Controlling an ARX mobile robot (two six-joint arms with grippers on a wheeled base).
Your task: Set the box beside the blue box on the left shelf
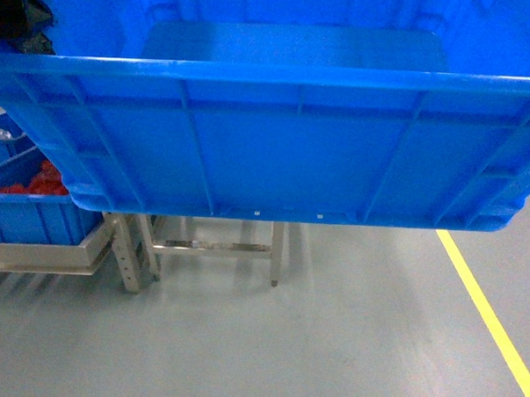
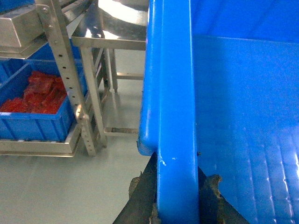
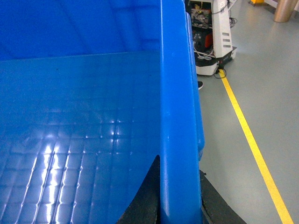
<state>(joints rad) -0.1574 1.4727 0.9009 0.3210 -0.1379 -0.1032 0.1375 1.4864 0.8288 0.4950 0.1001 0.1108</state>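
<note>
Item: large rectangular bright-blue plastic crate (image 1: 276, 137) with thick rim, ribbed panelled sides and smooth inner walls, carried off the ground well above the grey floor (image 1: 312, 332) and filling most of the head view. Contents: none visible; the gridded inner floor is bare in both wrist views. Handling, as judged: rigid moulded plastic, bulky rather than heavy while empty, glossy and likely slippery under the pads, so the thick rim is the sound place to hold, one side each. Hold: left gripper (image 2: 177, 200) clamped across the crate's left rim, one dark finger inside, one outside; right gripper (image 3: 180, 196) likewise closed on the right rim. Landmark-relative: to the left of the crate and lower, a smaller blue plastic crate (image 1: 27, 210) sits on a low silvery metal rack (image 2: 42, 144), holding loose red pieces (image 2: 39, 95). Beneath the carried crate, a steel-legged stand (image 1: 219, 245). To its right, a yellow floor line (image 1: 488, 318). The rack's rollers cannot be made out.
</note>
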